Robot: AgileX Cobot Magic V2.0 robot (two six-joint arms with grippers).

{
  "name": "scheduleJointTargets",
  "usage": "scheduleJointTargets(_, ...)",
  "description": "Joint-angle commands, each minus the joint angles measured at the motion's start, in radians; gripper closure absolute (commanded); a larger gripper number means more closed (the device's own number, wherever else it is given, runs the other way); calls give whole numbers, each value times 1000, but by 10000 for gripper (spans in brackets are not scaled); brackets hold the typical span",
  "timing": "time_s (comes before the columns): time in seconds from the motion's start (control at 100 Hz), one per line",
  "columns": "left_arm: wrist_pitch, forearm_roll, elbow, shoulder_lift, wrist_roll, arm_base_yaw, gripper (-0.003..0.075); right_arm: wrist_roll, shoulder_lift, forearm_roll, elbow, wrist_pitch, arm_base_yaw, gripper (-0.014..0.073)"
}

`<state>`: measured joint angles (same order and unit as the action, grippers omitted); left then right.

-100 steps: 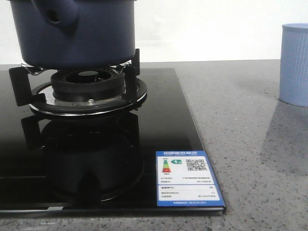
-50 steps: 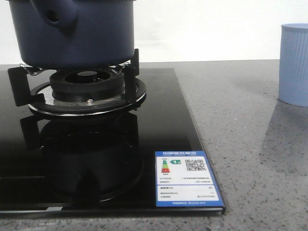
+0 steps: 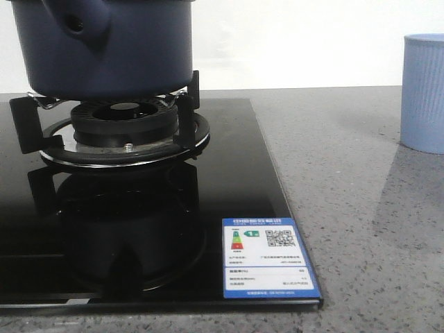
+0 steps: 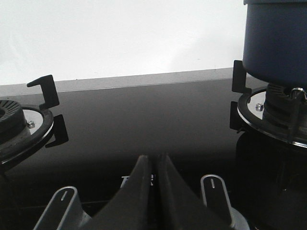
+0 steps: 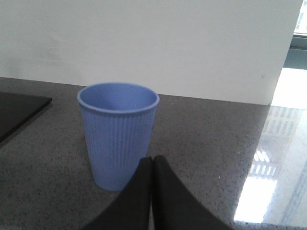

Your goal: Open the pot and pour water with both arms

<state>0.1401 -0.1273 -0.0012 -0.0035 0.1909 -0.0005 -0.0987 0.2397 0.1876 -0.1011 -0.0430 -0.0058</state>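
Writing showed on the blue-bordered label at the black glass hob's near right corner — a QR code, a coloured arrow scale and text too small to read. The pot sat on the burner grate. Both the left gripper and the right gripper were clenched, empty — the right just before a ribbed light blue cup on the grey counter.

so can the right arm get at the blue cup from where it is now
Probably yes. The right gripper is shut and points straight at the cup, which stands upright on bare counter with nothing between them. It would need to open first.
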Motion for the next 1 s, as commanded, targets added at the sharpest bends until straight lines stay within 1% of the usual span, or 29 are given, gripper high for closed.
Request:
scheduleJointTargets(0.0, -76, -1, 14, -24, -12, -6, 736, 37, -49, -41, 41, -84, -15, 634)
scheduleJointTargets(0.16, -76, -1, 14, -24, -12, -6, 736, 37, -156, -61, 127, -81, -17, 634)
scheduleJointTargets(0.34, -76, -1, 14, -24, -12, -6, 736, 37, -263, -62, 127, 116, -17, 634)
scheduleJointTargets(0.41, -76, -1, 14, -24, -12, -6, 736, 37, -269, -62, 127, 150, -17, 634)
scheduleJointTargets(0.99, -76, -1, 14, -24, -12, -6, 736, 37, -271, -60, 127, 158, -17, 634)
